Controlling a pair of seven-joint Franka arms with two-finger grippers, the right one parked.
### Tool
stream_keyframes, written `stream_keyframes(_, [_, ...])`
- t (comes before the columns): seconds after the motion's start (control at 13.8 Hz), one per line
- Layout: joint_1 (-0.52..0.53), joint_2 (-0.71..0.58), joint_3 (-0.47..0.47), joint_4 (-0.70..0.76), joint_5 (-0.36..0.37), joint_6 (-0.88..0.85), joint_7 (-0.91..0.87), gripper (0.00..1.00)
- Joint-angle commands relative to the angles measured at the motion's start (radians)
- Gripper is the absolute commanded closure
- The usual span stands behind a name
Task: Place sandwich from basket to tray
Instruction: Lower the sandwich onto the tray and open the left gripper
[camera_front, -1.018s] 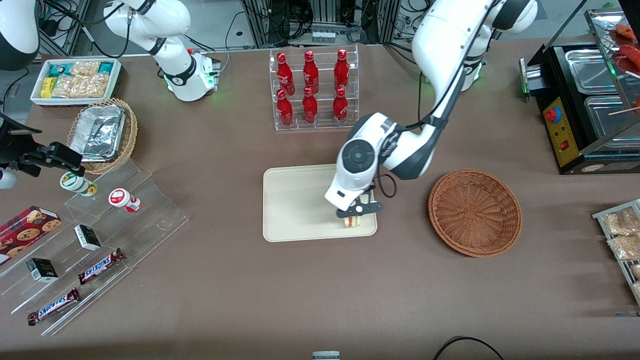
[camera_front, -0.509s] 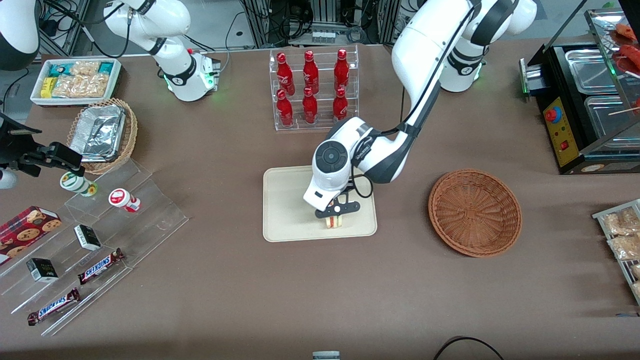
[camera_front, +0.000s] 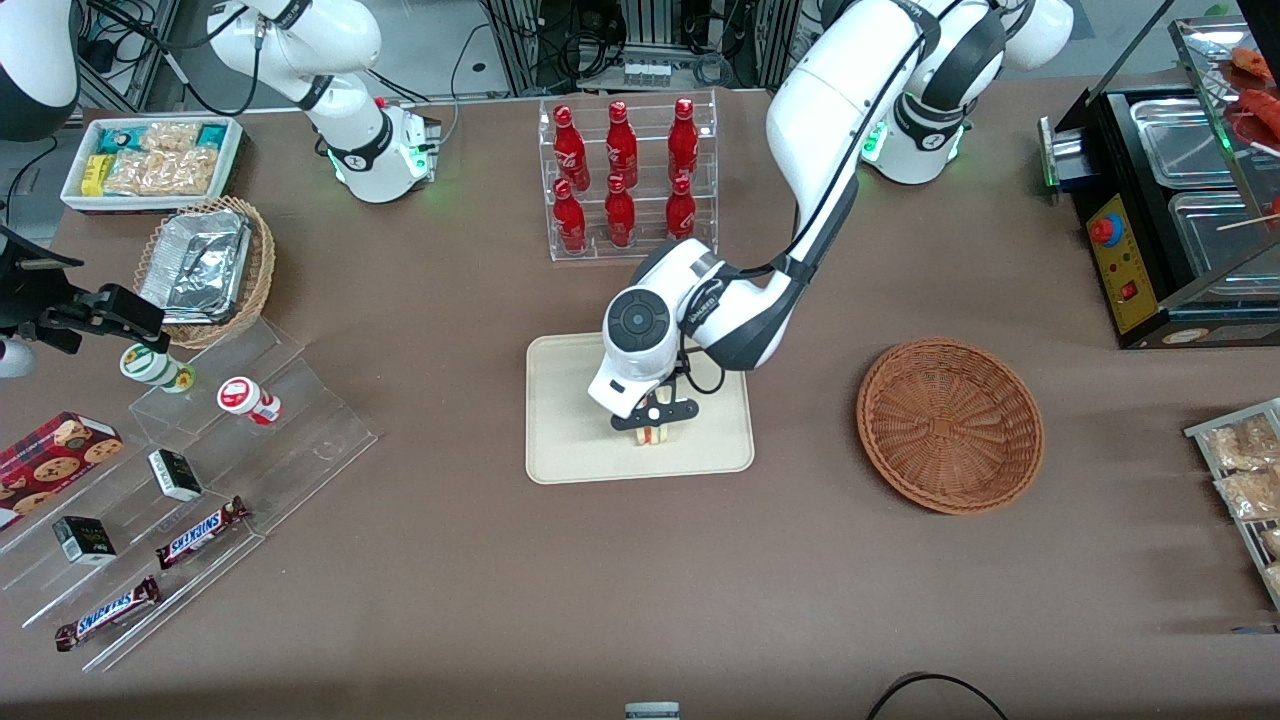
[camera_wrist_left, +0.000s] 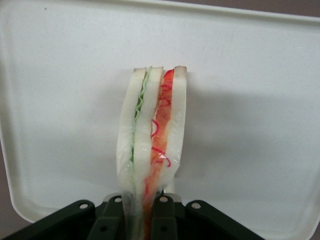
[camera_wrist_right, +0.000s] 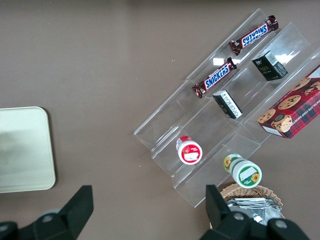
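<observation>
My left gripper (camera_front: 654, 423) is shut on the sandwich (camera_front: 654, 435), a pale bread wedge with green and red filling, and holds it over the middle of the cream tray (camera_front: 570, 450). In the left wrist view the sandwich (camera_wrist_left: 152, 145) stands on edge between the black fingers (camera_wrist_left: 113, 217), with the tray's surface (camera_wrist_left: 250, 100) just under it. I cannot tell whether it touches the tray. The reddish-brown wicker basket (camera_front: 950, 424) sits empty beside the tray, toward the working arm's end of the table.
A clear rack of red bottles (camera_front: 626, 180) stands farther from the front camera than the tray. Clear stepped shelves with snack bars and cups (camera_front: 200, 480) lie toward the parked arm's end. A black food warmer (camera_front: 1170, 200) stands at the working arm's end.
My gripper has carried the sandwich from the tray's edge nearest the basket toward the tray's middle. It stays shut on the sandwich.
</observation>
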Motion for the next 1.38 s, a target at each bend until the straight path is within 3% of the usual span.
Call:
stream_keyframes(0.0, [-0.008, 0.027, -0.001, 0.043, -0.016, -0.027, -0.031, 1.0])
stream_keyframes(0.44, [-0.017, 0.057, 0.001, 0.066, -0.014, -0.016, -0.073, 1.0])
stream_keyframes(0.51, [-0.016, 0.057, 0.001, 0.067, -0.014, -0.016, -0.071, 0.55])
stream_keyframes(0.58, [-0.016, 0.057, 0.001, 0.067, -0.014, -0.016, -0.075, 0.01])
stream_keyframes(1.31, [0.006, -0.05, 0.01, 0.129, -0.01, -0.148, -0.061, 0.0])
